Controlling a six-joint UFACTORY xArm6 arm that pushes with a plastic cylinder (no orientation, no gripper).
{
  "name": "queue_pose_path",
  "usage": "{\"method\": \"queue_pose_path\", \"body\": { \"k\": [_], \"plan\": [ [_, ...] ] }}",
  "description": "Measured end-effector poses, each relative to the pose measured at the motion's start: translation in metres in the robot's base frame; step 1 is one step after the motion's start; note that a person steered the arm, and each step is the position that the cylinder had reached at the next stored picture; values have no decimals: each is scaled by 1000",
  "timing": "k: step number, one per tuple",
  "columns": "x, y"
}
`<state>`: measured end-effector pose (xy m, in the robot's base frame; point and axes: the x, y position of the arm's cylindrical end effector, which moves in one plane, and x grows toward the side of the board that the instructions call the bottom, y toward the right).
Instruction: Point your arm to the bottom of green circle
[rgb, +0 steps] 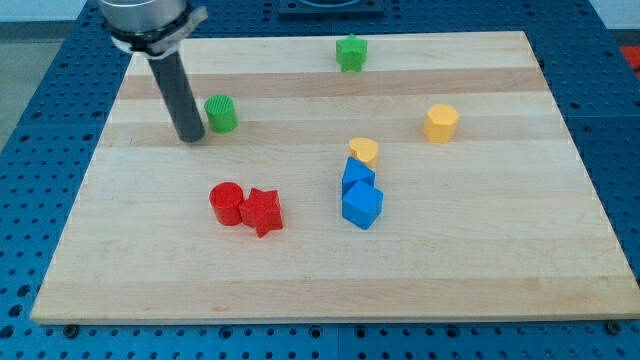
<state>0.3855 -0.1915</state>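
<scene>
The green circle (221, 113) is a small green cylinder in the upper left of the wooden board (480, 260). My tip (191, 138) rests on the board just to the left of it and slightly lower, with a small gap between them. The dark rod rises from the tip to the arm's grey head at the view's top left.
A green star (351, 53) sits near the top edge. A yellow hexagon (440, 123) is at the right. A yellow heart (364, 151) touches one of two blue blocks (357, 178) (362, 205) in the middle. A red cylinder (227, 203) and red star (262, 211) sit together at lower left.
</scene>
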Motion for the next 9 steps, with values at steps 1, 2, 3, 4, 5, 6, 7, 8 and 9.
{"method": "queue_pose_path", "body": {
  "k": [1, 2, 3, 4, 5, 6, 7, 8, 9],
  "plan": [
    [-37, 19],
    [-65, 82],
    [-85, 129],
    [-94, 136],
    [-99, 121],
    [-128, 99],
    [-127, 41],
    [-106, -6],
    [-80, -32]
  ]
}}
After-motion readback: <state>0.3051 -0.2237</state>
